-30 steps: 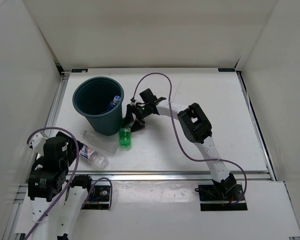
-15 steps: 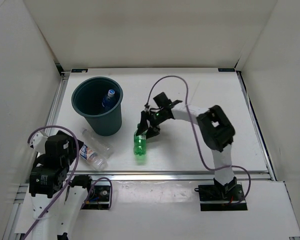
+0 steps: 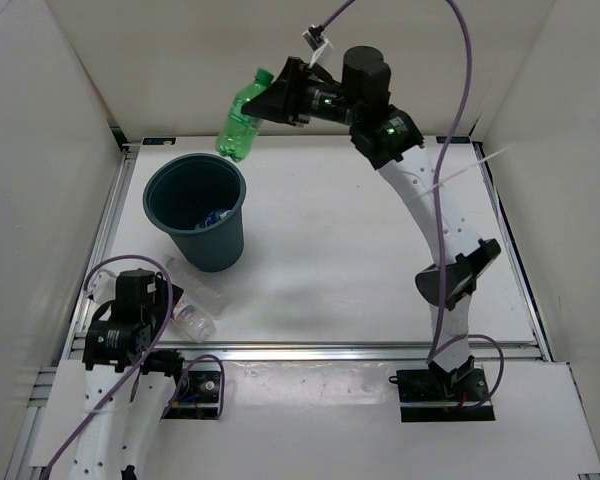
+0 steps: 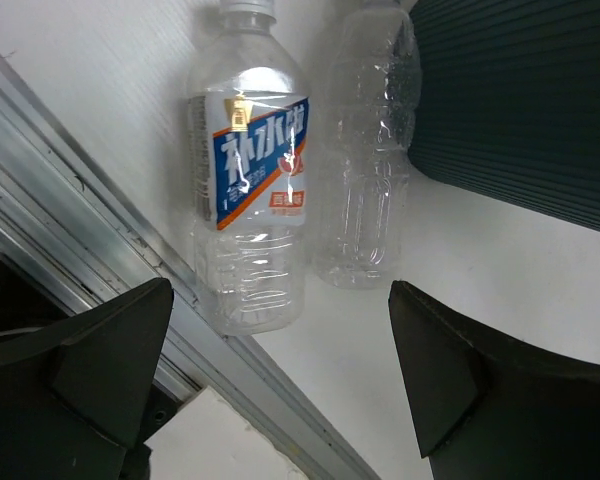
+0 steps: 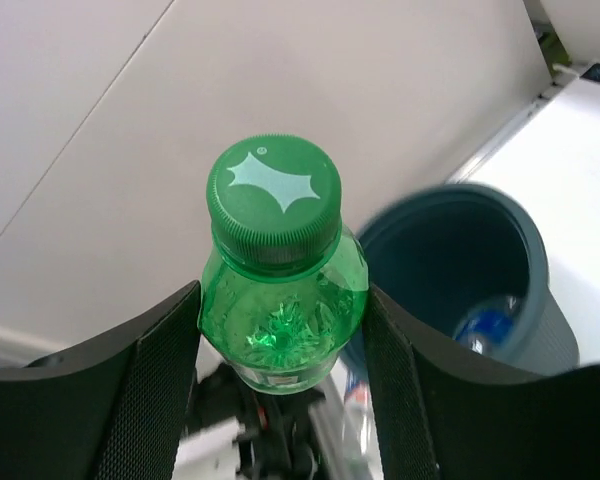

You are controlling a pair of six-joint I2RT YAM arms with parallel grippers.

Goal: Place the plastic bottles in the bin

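Bin (image 3: 195, 228): dark teal, upright; a blue-labelled bottle (image 5: 485, 325) is seen inside
Green bottle (image 3: 240, 120): held aloft over the bin's far rim — pale starburst on cap
Labelled bottle (image 4: 248, 200): laid flat; white Chinese script on blue, red patch
Plain bottle (image 4: 365, 150): laid between it and the bin
Right gripper (image 3: 272, 100): clamped on the green bottle
Left gripper (image 4: 280, 290): spread, nothing gripped
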